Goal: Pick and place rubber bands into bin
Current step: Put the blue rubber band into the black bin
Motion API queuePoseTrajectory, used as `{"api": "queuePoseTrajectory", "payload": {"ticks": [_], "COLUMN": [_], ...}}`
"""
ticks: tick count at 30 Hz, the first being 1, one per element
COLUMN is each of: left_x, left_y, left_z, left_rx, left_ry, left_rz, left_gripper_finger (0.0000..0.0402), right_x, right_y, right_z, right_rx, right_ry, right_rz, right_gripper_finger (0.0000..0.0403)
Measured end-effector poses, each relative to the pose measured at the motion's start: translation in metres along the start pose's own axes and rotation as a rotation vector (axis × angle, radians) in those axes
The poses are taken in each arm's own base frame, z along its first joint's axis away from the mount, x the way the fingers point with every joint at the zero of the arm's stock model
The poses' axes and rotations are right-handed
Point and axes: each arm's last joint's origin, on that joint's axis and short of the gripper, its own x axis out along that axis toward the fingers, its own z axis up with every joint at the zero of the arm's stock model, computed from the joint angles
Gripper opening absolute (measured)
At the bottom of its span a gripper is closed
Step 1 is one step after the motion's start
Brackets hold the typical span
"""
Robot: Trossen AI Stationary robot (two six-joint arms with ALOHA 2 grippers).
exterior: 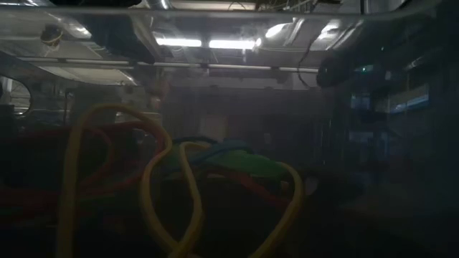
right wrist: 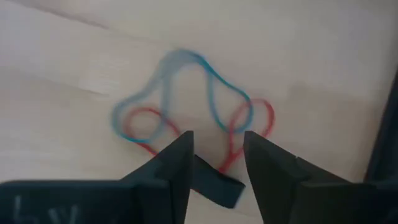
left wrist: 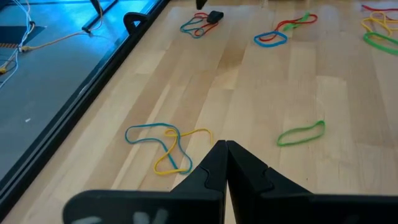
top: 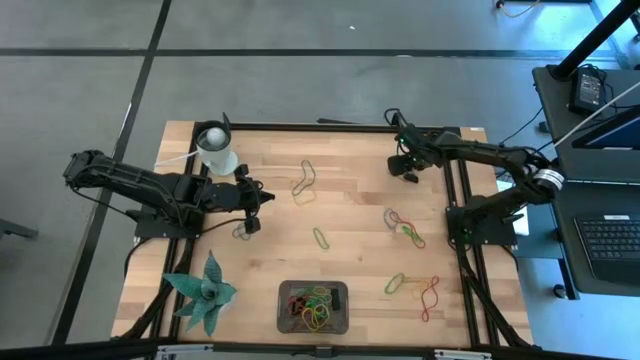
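Left to right, placed against the bin [top: 314,306], which sits at the near middle edge of the counter [top: 350,225].

Far left of the bin: a spiky teal plant [top: 203,292] at the near corner, a white lamp [top: 216,148] farther back. Left end effector [top: 255,208] up and left of the bin, fingers pressed together on nothing, well up over bare wood; parked there, probably, to keep out of the other arm's way. Just ahead of it in the left wrist view, a blue-and-yellow band [left wrist: 166,145] and a green band [left wrist: 301,132], both loose.

Inside the bin: a heap of rubber bands [top: 315,304] already delivered, hence the tangle filling the low view.

Between bin and far edge: several loose loops, open wood all around them, plenty of room to come down from above.

Right of the bin: more bands near the right edge [top: 415,287]. Right end effector [top: 406,166] far back and right of the bin, close to the far edge, fingers parted and holding nothing, straddling a blue-and-red band [right wrist: 193,118] lying flat; a small dark object [right wrist: 214,186] lies between the fingers, kind unclear. Little margin toward the counter edge there, so a straight vertical lift looks safest.
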Motion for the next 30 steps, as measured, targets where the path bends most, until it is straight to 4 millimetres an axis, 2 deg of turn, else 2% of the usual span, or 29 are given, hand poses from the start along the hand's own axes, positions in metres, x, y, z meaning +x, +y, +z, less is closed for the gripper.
{"api": "queuePoseTrajectory", "payload": {"ticks": [6, 11, 20, 24, 30], "left_x": [0.0, 0.0, 0.0, 0.0, 0.0], "left_y": [0.0, 0.0, 0.0, 0.0, 0.0], "left_z": [0.0, 0.0, 0.0, 0.0, 0.0], "left_rx": [0.003, 0.003, 0.003, 0.003, 0.003], "left_ry": [0.0, -0.001, 0.0, 0.0, 0.0], "left_rz": [0.003, 0.003, 0.003, 0.003, 0.004], "left_gripper_finger": [0.0004, 0.0004, 0.0004, 0.0004, 0.0004], "right_x": [0.02, 0.026, 0.029, 0.038, 0.052], "right_y": [-0.008, -0.01, -0.003, 0.003, 0.016], "right_z": [0.002, 0.007, 0.018, 0.022, 0.041], "right_rx": [0.033, 0.058, 0.08, 0.041, -0.008], "right_ry": [0.093, 0.078, -0.02, 0.044, 0.15], "right_rz": [-0.061, -0.058, 0.008, 0.02, -0.024], "right_gripper_finger": [0.0166, 0.017, 0.0169, 0.0169, 0.0168]}}
